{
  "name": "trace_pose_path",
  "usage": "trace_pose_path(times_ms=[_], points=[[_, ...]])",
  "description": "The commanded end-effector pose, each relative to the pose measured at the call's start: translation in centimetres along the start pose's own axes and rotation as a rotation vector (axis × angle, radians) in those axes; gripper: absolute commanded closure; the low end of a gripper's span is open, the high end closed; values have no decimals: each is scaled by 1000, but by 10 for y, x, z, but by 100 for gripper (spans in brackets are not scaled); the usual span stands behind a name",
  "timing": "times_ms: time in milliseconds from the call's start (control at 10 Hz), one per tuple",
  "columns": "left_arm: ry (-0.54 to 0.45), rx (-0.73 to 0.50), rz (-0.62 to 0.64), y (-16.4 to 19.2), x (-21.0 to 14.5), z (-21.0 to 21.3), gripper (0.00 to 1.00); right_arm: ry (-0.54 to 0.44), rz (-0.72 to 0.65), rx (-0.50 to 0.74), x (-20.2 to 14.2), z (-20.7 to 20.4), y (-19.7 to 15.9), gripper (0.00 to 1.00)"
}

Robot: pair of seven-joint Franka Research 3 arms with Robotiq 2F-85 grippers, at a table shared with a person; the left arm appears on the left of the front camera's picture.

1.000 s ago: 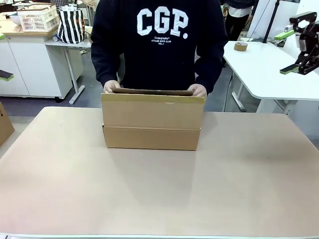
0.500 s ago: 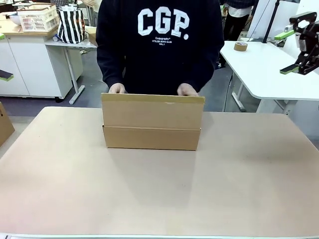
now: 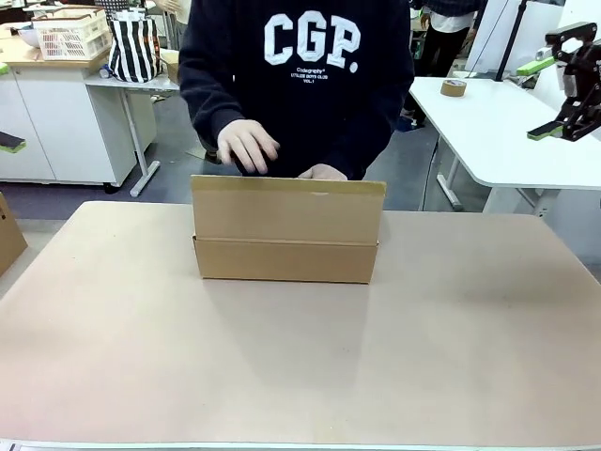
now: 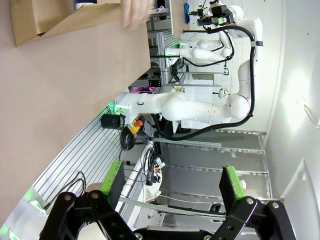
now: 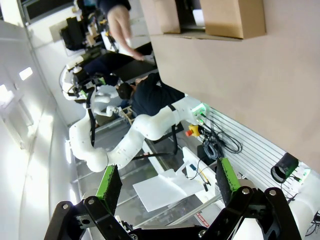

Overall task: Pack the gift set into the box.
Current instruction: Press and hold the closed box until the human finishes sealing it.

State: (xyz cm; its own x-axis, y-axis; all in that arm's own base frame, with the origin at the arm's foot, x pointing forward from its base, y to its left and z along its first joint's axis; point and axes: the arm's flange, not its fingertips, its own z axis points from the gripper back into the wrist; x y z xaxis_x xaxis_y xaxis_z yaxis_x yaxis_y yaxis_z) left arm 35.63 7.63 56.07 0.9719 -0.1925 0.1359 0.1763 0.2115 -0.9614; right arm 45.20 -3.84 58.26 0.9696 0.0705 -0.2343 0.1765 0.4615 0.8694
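Box [image 3: 286, 230] of brown cardboard is set near the far edge of the table [image 3: 300, 366], about in the middle of that edge. One box of this kind is counted. Its near flap is stood straight up, so the inside is hidden in the front view.

Two hands of a person are seen behind that flap. One hand [image 3: 247, 146] is held up above the box, apart from it. The other hand [image 3: 322, 172] is low, just behind the flap's top edge, and is partly hidden by it. Whether it touches the cardboard cannot be told.

One smaller brown carton [image 3: 9, 235] is cut off at the table's left edge, well apart from the box. Beyond the table, one white basket [image 3: 70, 33] is seen on a cupboard [image 3: 38, 113]. One striped bag [image 3: 133, 47] is seen on a grey desk [image 3: 127, 85] beside it. One roll of tape [image 3: 454, 87] is laid on a white desk [image 3: 498, 132] at the right.

Two grippers are counted. The left gripper [image 4: 174, 182] is seen with its fingers spread wide and nothing between them. The right gripper [image 5: 167, 184] is spread wide as well, with nothing pinched. Both are well apart from the box.
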Motion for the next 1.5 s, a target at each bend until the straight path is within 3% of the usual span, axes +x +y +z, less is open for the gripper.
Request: trace_pose_path(times_ms=[0,1400], points=[[-2,3,3,-1,-1,0,0,-12,-15,-15,-1,0,1,0],[-2,3,3,-1,-1,0,0,-12,-15,-15,-1,0,1,0]])
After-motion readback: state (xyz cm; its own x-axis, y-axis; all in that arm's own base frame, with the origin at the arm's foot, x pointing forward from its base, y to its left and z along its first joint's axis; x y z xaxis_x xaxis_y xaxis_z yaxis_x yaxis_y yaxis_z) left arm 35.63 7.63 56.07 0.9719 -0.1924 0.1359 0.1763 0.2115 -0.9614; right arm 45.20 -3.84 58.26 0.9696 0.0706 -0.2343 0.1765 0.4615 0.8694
